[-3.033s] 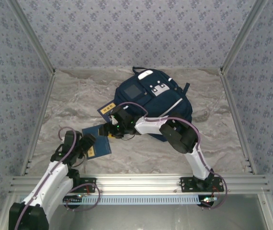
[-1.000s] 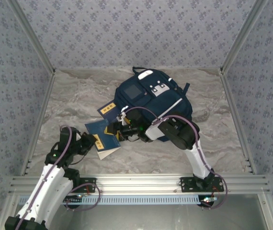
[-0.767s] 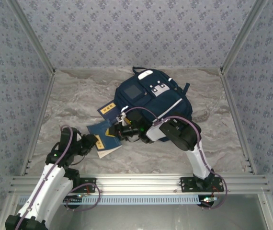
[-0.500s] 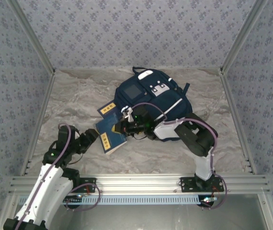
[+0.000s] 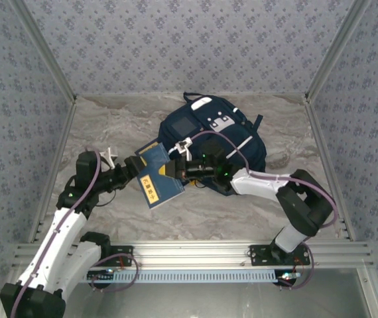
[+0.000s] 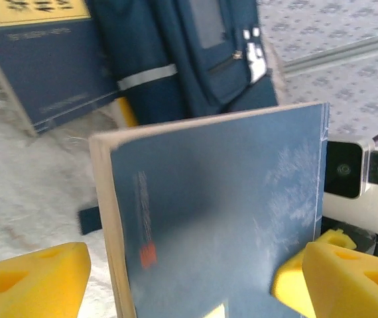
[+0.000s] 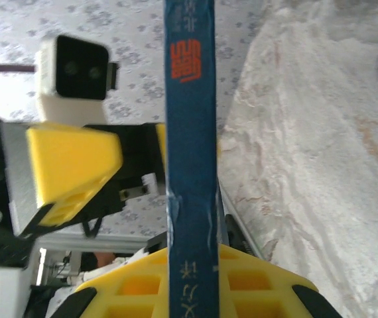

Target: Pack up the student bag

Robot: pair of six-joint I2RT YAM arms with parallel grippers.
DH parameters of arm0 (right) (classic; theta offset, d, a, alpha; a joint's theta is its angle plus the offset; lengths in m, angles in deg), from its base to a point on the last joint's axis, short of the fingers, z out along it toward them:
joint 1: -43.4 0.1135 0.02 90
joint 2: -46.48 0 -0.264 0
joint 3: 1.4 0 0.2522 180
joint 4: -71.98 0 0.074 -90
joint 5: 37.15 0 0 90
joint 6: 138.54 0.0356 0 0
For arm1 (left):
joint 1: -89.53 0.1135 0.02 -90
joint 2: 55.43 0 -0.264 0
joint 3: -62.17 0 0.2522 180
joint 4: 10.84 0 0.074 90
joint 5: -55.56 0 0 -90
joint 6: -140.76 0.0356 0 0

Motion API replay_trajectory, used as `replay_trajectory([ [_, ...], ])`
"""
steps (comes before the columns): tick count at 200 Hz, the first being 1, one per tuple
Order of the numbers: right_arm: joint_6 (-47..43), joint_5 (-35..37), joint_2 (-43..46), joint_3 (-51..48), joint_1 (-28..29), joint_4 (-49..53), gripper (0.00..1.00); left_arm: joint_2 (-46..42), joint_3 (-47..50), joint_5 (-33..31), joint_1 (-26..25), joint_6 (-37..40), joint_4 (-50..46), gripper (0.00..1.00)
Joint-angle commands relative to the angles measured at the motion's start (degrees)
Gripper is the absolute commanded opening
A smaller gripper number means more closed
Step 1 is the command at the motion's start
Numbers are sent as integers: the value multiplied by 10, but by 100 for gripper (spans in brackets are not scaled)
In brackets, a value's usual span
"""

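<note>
We see the student bag (image 5: 202, 114) lying on the marbled table (image 5: 109, 126), toward 12 o'clock of the floor, front patch and square panel facing up. Its lower edge is covered by the right arm and its cable.

At about 8 o'clock from the bag, a blue book (image 5: 161, 185) with a yellow label is lifted off the table and tilted. The right gripper (image 5: 178, 169) meets it from 3 o'clock. In the right wrist view its yellow pads (image 7: 142, 285) sit closed against the book, with the spine rising straight up between them. The lettering on the spine is too blurred to read.

The left gripper (image 5: 132, 169) sits at 9 o'clock of the book. In its own wrist view its yellow fingers (image 6: 30, 278) stand wide apart on either side of the book. The left one is clear of the page edge, and the right one is in plain view in front of the cover.

A second book (image 6: 43, 66), also blue with a yellow label, lies flat on the table beside the bag. It is cut off by the frame edge.
</note>
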Motion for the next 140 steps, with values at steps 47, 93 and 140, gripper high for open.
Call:
replay_trajectory([
  [47,-7,-27,110,-14,-3,-10,0,3,-18,94,-52,-59,195,65],
  [93,-26,-13,162,-35,-34,36,0,3,-29,83,-93,-70,241,26],
  [140,-47,14,220,-49,-58,98,26,-4,-13,21,-95,-125,302,0],
])
